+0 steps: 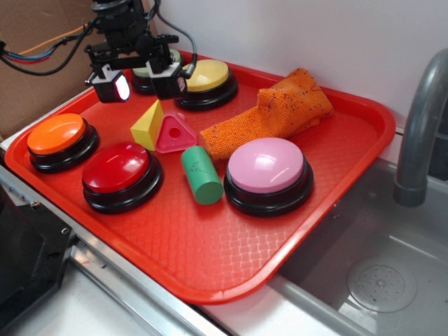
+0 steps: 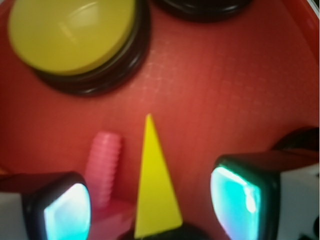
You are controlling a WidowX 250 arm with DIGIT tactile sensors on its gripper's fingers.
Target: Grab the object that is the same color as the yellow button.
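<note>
A red tray (image 1: 210,252) carried everything, set beside a steel sink (image 1: 378,280) with a grey faucet (image 1: 420,133) at its right. An orange knitted cloth (image 1: 273,115) lay crumpled toward the tray's far right corner, its near end reaching toward the middle.

Five large buttons with black bases stood on the tray. The pink button (image 1: 268,168) sat right of centre near the front, touching the cloth's near end or just short of it. The red button (image 1: 119,171) stood by the left front edge, and the orange button (image 1: 59,136) just behind it along the left edge. The yellow button (image 1: 206,77) stood at the far edge, near the middle; in the wrist view it filled the upper left (image 2: 70,35). A pale green-topped button (image 1: 143,75) stood just left of it, largely hidden by the arm.

A green cylinder (image 1: 201,175) lay on its side between the red and pink buttons. A pink triangular block (image 1: 175,134) with a hole stood in the tray's middle, just behind the cylinder.

The yellow pyramid block (image 1: 148,126) stood touching the pink block's left side, in front of the yellow button and apart from it; from the wrist camera it showed as a narrow yellow wedge (image 2: 152,185) between the two pads.

The claw (image 1: 143,80) hung above the far part of the tray, behind the pyramid, its pads (image 2: 65,210) spread apart and gripping nothing.
</note>
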